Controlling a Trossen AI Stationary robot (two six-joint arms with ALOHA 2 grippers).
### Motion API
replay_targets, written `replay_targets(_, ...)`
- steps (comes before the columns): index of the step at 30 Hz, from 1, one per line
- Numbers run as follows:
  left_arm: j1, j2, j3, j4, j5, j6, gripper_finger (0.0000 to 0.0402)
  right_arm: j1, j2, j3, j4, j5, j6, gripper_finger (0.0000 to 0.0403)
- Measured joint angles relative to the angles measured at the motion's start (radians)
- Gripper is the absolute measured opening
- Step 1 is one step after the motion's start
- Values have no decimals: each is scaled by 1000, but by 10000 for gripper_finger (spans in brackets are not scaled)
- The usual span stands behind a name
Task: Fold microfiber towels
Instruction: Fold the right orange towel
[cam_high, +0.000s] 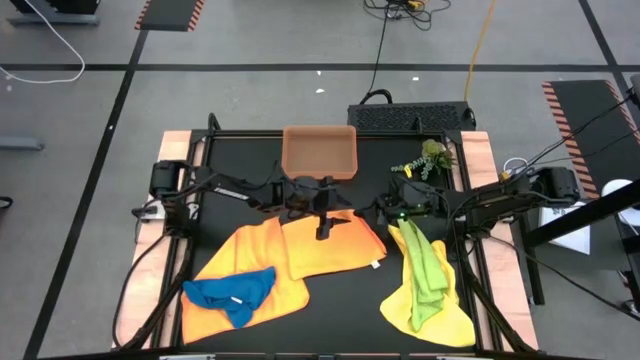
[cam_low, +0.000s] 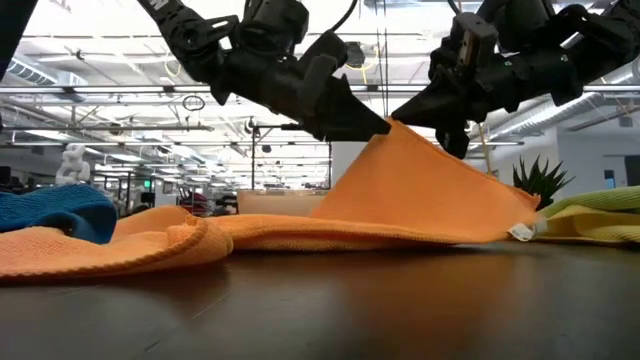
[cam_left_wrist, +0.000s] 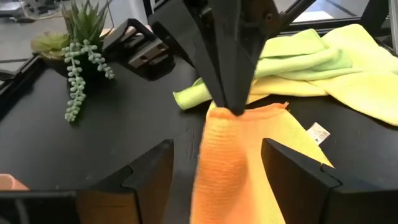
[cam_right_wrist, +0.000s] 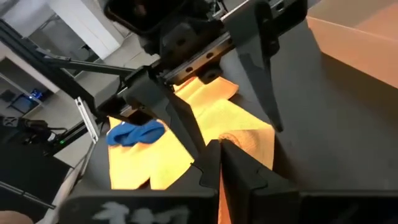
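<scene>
An orange microfiber towel (cam_high: 300, 250) lies spread at the table's middle, with one part raised into a peak (cam_low: 390, 128). My right gripper (cam_left_wrist: 233, 107) reaches in from the right and is shut on that peak. My left gripper (cam_left_wrist: 217, 146) comes from the left and is open. Its fingers stand on either side of the raised cloth just below the peak, and I cannot tell whether they touch it. A crumpled blue towel (cam_high: 235, 290) rests on the orange towel's near left part. A lime green towel (cam_high: 425, 262) lies over a yellow one (cam_high: 430, 310) at the near right. My right gripper pinches the orange towel's hemmed far edge (cam_left_wrist: 249, 112) between its two shut fingers, near the towel's right corner. The fingers come from the table's right, slanting slightly down. The held part stands up like a tent, and the rest of the cloth (cam_low: 150, 240) lies on the table.
An orange-brown tray (cam_high: 320, 150) stands at the far middle of the table. A small green plant (cam_high: 430, 160) is at the far right. The towel's white label (cam_left_wrist: 318, 132) lies on the table by the yellow towel.
</scene>
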Motion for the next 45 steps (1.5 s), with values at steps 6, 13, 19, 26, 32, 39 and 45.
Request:
replay_targets(6,5,0,0,12,80,-9,219,12,0,0,7,2,-11,0)
replay_targets(13,5,0,0,18,93,11,173,11,0,0,19,3,-16,0)
replay_targets(19,7,0,0,32,94,17,127,11,0,0,21,3,-16,0)
replay_targets(26,2,0,0,34,94,58,18,11,0,0,47,3,-19,2)
replay_targets(32,2,-15,0,-6,95,60,4,11,0,0,31,3,-42,34)
replay_targets(39,4,-132,0,-180,46,112,3,13,0,-1,-117,10,-61,113)
replay_targets(45,3,-194,0,-280,9,143,2,70,0,-75,-41,34,-28,184)
